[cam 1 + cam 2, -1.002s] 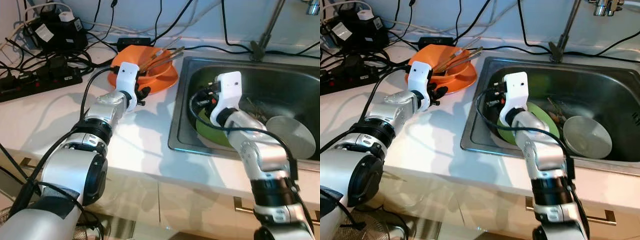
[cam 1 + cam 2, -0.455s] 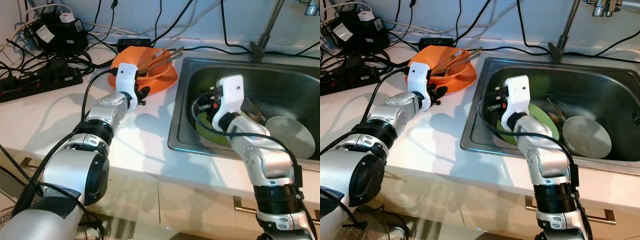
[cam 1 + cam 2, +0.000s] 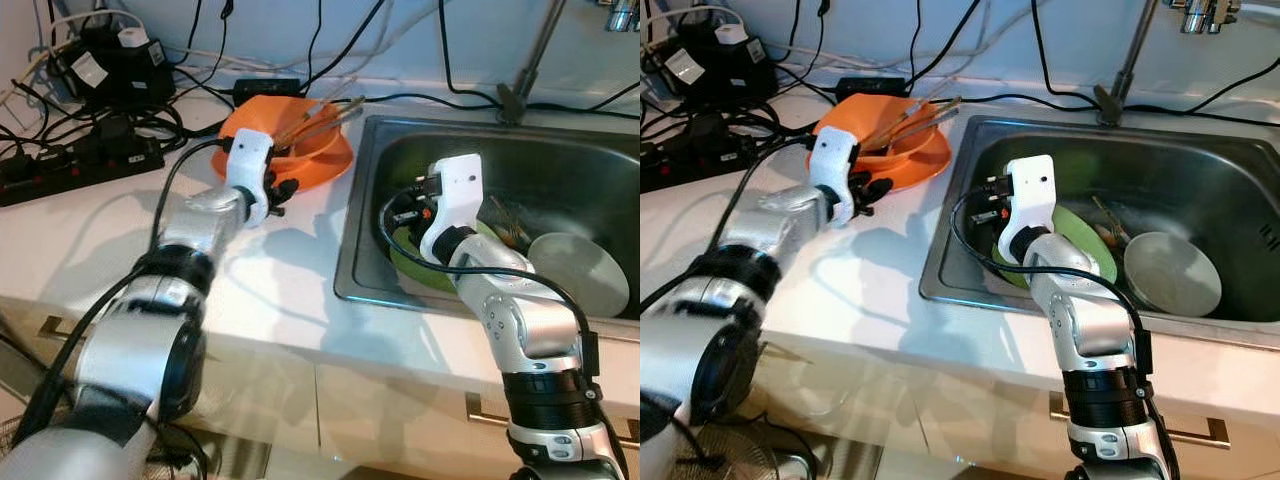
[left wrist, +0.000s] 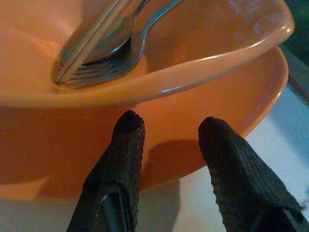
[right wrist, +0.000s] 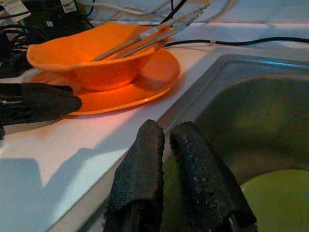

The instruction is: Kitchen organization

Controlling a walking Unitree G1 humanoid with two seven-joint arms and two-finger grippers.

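Left gripper (image 4: 169,130) near orange bowl (image 4: 145,82)

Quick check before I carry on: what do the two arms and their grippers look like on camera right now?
Both arms are silver metal with black joint rings and loose black cables. Each ends in a white plastic wrist housing. The left gripper and right gripper each have two long black fingers with a knobbly, textured surface. The right wrist housing shows small red parts beside its cable plugs.

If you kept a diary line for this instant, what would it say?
left gripper: open, at orange plate rim | right gripper: shut, over sink | green plate: in sink
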